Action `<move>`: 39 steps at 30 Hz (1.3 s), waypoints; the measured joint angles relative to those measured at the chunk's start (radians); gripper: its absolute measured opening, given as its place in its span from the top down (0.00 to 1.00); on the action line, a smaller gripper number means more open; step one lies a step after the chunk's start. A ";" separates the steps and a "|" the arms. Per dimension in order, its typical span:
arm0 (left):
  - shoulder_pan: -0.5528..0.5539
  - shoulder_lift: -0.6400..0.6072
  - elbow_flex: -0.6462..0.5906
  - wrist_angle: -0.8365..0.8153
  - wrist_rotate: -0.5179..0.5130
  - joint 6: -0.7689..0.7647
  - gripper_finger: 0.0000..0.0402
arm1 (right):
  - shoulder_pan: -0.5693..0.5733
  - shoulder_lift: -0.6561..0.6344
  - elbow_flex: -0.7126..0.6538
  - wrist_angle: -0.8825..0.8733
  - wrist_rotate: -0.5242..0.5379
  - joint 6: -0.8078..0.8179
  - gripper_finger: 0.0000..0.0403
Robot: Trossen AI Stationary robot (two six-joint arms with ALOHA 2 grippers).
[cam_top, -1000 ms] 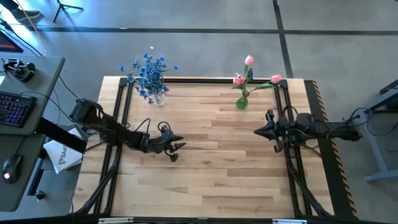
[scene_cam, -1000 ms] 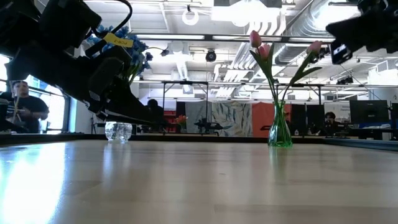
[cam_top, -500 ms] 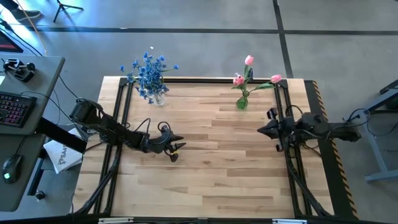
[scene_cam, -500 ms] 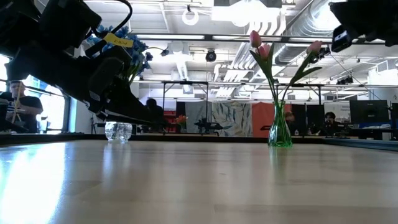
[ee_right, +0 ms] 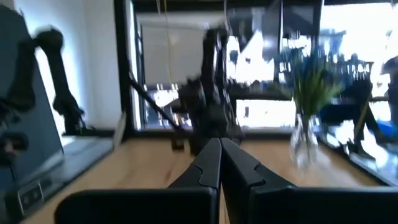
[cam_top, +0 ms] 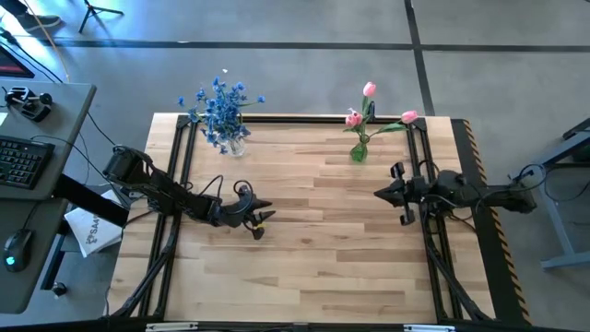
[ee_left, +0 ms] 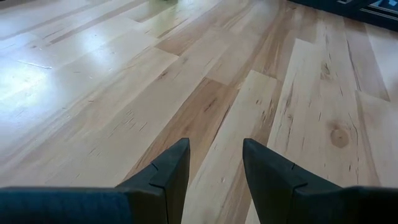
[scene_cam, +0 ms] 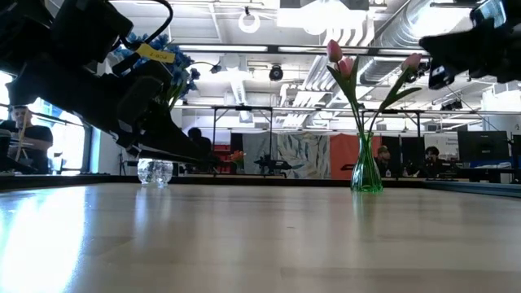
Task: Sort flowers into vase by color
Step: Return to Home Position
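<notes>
Standing upright along the table's [cam_top: 323, 263] far edge: blue flowers [cam_top: 221, 111] in a clear vase [cam_top: 236, 146] left, pink tulips [cam_top: 354, 119] in a green vase [cam_top: 359, 152] right, nearer the right gripper [cam_top: 379, 194], fingers pressed together. Left gripper [cam_top: 264, 216], fingers spread and empty, hovers mid-table.

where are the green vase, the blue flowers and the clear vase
green vase [scene_cam: 367, 172], low view, on its glass body
blue flowers [cam_top: 221, 112], high view, middle of the blossom cluster
clear vase [scene_cam: 155, 172], low view, on its glass wall
</notes>
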 joint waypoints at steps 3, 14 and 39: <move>0.000 0.000 0.000 0.000 0.000 0.000 0.66 | -0.013 0.000 0.000 -0.088 0.000 0.027 1.00; 0.000 0.000 0.000 0.000 -0.004 -0.023 0.66 | -0.014 0.026 0.000 -0.183 0.049 0.103 1.00; 0.076 -0.456 -0.290 0.265 0.104 0.081 0.99 | -0.014 0.026 0.000 -0.184 0.049 0.103 1.00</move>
